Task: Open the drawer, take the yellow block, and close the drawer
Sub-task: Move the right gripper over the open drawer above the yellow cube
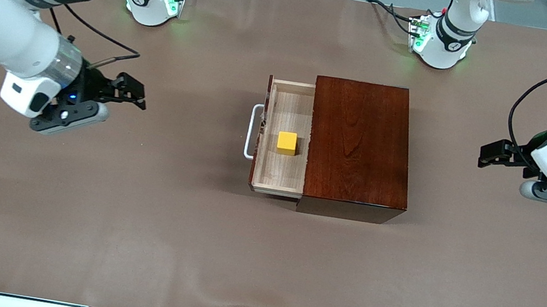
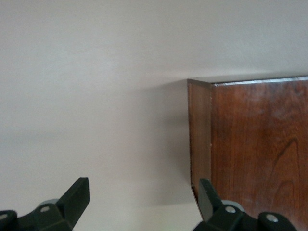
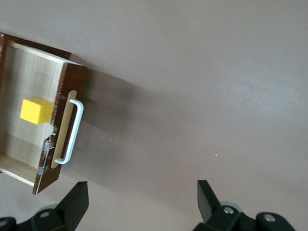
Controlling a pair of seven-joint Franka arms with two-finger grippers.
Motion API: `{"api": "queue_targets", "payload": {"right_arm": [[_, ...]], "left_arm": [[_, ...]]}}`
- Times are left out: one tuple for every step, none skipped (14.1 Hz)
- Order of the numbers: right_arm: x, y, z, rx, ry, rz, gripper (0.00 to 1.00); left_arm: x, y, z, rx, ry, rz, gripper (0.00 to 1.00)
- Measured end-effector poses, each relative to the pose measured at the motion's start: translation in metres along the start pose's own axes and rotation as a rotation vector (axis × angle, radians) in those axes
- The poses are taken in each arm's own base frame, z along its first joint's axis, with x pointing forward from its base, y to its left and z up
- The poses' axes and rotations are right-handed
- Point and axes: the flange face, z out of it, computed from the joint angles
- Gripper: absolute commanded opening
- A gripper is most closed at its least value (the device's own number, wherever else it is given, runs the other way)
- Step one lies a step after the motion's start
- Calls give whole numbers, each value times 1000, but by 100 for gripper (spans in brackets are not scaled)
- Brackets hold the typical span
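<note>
1. Drawer [image 1: 286, 142] stands pulled out of the wooden box [image 1: 360, 145], white handle [image 1: 253, 131] facing the right arm's end, long axis running along the box's front.
2. Yellow block [image 1: 287, 142] sits inside the drawer.
3. My right gripper [image 1: 118, 96] hangs over bare table [image 1: 131, 219] toward that end, fingers apart, empty.
4. My left gripper [image 1: 493, 154] waits by the box's back, fingers apart.

The right arm's white, jointed links reached from its base toward the right arm's end of the table, wrist angled downward. Its black two-finger right gripper [image 1: 130, 92] hung in the air over bare tabletop, fingers [image 3: 77, 202] spread wide, nothing between them. The left arm extended likewise at the left arm's end of the table. Its black two-finger left gripper [image 1: 493, 154] was also held above the tabletop, fingers [image 2: 77, 196] set wide apart and empty.
</note>
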Motion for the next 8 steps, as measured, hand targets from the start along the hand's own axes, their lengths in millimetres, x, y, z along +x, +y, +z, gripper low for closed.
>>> {"api": "queue_targets", "payload": {"right_arm": [[1,-9,2,-1,5,-14,100],[2,-16,3,-1,9,-26,100],[3,-22,4,-1,8,-38,100],[3,-26,6,-1,6,-56,100],[3,-29,8,-1,3,-86,100],[3,-31,10,-1,-1,-120,100],[4,-32,13,0,-5,-152,100],[5,-33,15,-1,-5,-177,100]], "left_arm": [[0,-2,-2,6,9,-23,100],[0,-3,-5,9,18,-36,100],[-2,-4,-9,9,26,-44,100],[-4,-5,-14,7,34,-47,100],[-6,-7,-19,6,43,-50,100],[-9,-9,-25,4,51,-53,100],[-11,-11,-29,1,57,-54,100],[-13,-11,-33,-4,61,-52,100]]}}
